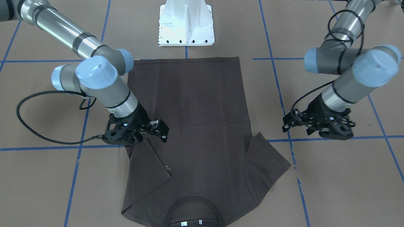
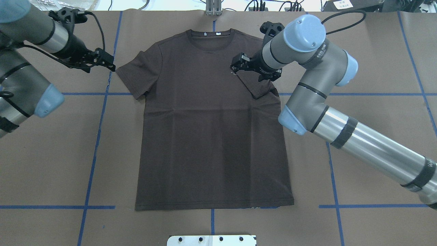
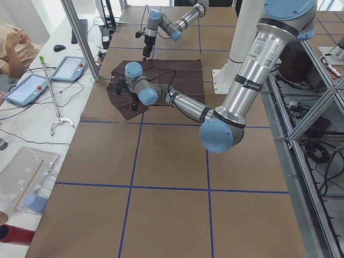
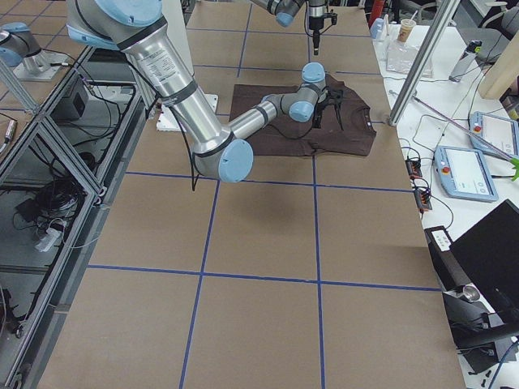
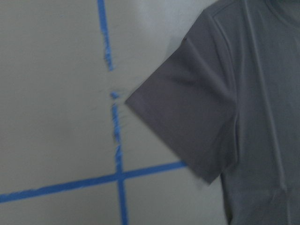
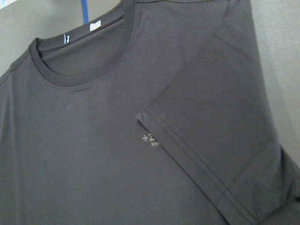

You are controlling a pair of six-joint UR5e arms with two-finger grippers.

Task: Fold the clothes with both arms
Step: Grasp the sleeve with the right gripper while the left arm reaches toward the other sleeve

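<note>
The dark brown T-shirt lies flat on the brown table, collar at the far edge from the robot. One sleeve is folded inward over the chest, its hem beside the pale logo. My right gripper hovers open just above that folded sleeve, holding nothing. The other sleeve is spread flat. Just outside its tip, over bare table, is my left gripper, open and empty. No fingers show in either wrist view.
The white bolted pedestal stands at the table's robot side, by the shirt's hem. Blue tape lines cross the brown table cover. A black cable loop hangs by the right arm. Tablets and a seated person are beyond the far edge.
</note>
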